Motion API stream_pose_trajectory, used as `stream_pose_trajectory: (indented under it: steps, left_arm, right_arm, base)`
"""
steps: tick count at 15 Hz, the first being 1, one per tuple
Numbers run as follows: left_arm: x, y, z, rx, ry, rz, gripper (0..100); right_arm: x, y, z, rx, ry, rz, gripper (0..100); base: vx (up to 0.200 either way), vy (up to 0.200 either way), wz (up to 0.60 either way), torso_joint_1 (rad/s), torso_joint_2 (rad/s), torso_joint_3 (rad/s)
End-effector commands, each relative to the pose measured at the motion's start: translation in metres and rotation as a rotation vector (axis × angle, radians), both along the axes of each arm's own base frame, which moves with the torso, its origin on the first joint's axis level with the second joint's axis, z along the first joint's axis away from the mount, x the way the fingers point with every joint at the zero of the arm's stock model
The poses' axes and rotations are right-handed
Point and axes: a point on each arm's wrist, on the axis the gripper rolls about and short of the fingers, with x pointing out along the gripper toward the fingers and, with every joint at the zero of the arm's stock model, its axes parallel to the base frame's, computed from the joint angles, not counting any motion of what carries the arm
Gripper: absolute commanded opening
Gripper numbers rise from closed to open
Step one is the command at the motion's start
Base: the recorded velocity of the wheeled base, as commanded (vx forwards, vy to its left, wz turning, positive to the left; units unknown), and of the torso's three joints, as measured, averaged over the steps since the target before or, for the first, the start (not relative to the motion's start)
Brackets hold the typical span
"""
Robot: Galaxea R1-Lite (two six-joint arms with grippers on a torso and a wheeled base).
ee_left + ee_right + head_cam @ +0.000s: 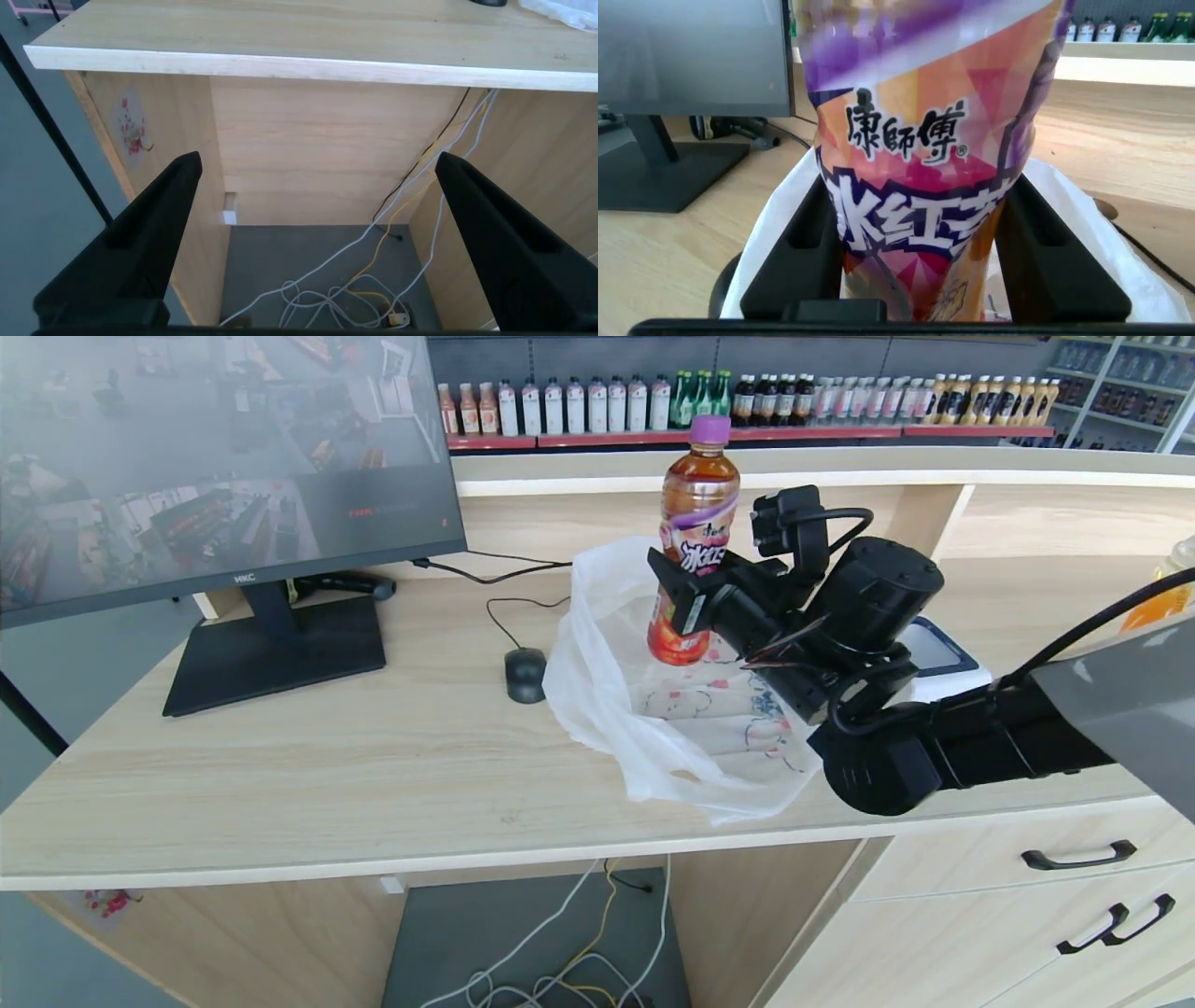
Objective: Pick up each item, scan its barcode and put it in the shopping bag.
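bottle (700,509) upright over shopping bag (597,695), mouse (525,674) just beside.

- Bottle (698,523): amber drink, purple cap, pink-and-orange label; held upright off the surface, its base at the shopping bag's mouth.
- Shopping bag (597,691): white, thin plastic, crumpled open, reaching the surface's front edge.

Bright, even indoor light — soft shadow beneath the counter (373,775), wide-angle bowing at the edges.
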Motion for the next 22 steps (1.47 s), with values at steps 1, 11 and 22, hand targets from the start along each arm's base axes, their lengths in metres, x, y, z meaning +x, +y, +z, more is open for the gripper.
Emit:
stream_pose_trajectory:
  steps: [1,11,22]
  left_arm:
    - [0.0,0.0,0.0,0.0,-0.001,0.001,100]
    - [0.0,0.0,0.0,0.0,-0.001,0.001,100]
    - [0.0,0.0,0.0,0.0,-0.001,0.001,100]
  right_arm:
    - [0.017,0.001,-0.009,-0.004,0.007,-0.016,0]
    - [0.035,0.007,-0.042,-0.033,0.063,-0.023,0]
    - [0.038,0.009,-0.054,-0.047,0.088,-0.023,0]
  base:
    - [0.0,0.0,0.0,0.0,0.0,0.0]
    - [0.0,0.0,0.0,0.0,0.0,0.0]
    - [0.0,0.0,0.0,0.0,0.0,0.0]
